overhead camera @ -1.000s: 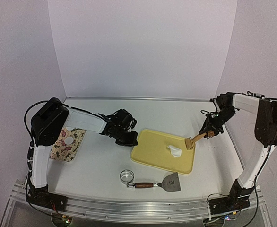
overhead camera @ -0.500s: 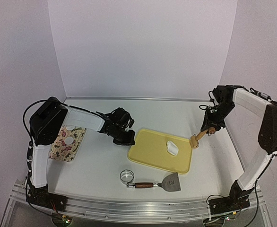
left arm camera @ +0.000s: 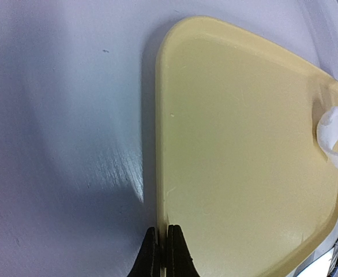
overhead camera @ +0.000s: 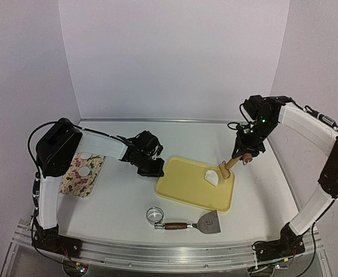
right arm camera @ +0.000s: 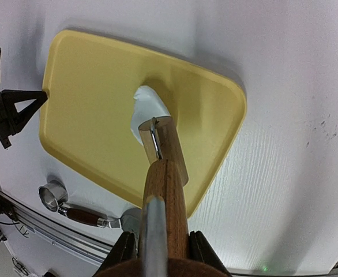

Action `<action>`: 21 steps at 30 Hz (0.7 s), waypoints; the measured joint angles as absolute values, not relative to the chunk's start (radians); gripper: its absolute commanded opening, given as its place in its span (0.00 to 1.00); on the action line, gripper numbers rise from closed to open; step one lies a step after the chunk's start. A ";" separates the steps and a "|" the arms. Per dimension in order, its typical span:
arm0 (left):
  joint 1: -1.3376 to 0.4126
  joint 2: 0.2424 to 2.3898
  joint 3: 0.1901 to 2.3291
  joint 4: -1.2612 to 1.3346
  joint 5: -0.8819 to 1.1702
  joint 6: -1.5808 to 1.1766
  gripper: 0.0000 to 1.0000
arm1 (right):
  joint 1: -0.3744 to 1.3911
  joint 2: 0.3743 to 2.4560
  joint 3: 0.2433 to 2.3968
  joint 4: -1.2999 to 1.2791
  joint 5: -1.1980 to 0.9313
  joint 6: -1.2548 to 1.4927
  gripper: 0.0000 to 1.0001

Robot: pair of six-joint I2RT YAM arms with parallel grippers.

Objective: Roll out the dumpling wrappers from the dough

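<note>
So, near to far: a small shiny metal ring cutter [overhead camera: 155, 215] and a metal-bladed scraper with a wooden handle [overhead camera: 189, 224] lie unused on the white table [overhead camera: 117, 202], just in front of the pale yellow plastic board [overhead camera: 183, 187]. On the board is one white lump of dough [overhead camera: 212, 178], curled rather than flat, close to the far right corner. The right claw [overhead camera: 247, 156] is closed partway around the handle of a small wooden roller [overhead camera: 229, 167]. The roller head is at the lump's right side; contact I can't confirm. The left claw [left arm camera: 163, 254] is fully closed with its tips down at the board's left rim. Looks like it's pinning the board, but I can't tell if the rim is pinched. Off to the left, two thin white round dumpling wrappers [overhead camera: 87, 156] lie on a floral mat [overhead camera: 79, 186], well apart from the board. My read: two wrappers done, this lump not yet thin, cutting and transfer to go. No other dough in view. Room: little board remains to the lump's right and far sides, so strokes should run toward the left claw, where the board is bare. Bare table between board and mat gives a clean transfer path. The right arm is near the right wall [overhead camera: 307, 86], so it's tight for the elbow. The back of the table is open.
</note>
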State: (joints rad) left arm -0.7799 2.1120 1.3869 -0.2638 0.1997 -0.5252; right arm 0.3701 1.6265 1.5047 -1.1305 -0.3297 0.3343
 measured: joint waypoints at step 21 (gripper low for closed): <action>-0.781 2.109 1.382 -0.262 0.198 -0.532 0.00 | 0.506 1.850 1.669 -1.133 -0.274 0.319 0.00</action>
State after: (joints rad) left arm -0.7811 2.1091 1.3815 -0.2617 0.1976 -0.5323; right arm 0.5064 1.8503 1.6690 -1.1331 -0.2745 0.3193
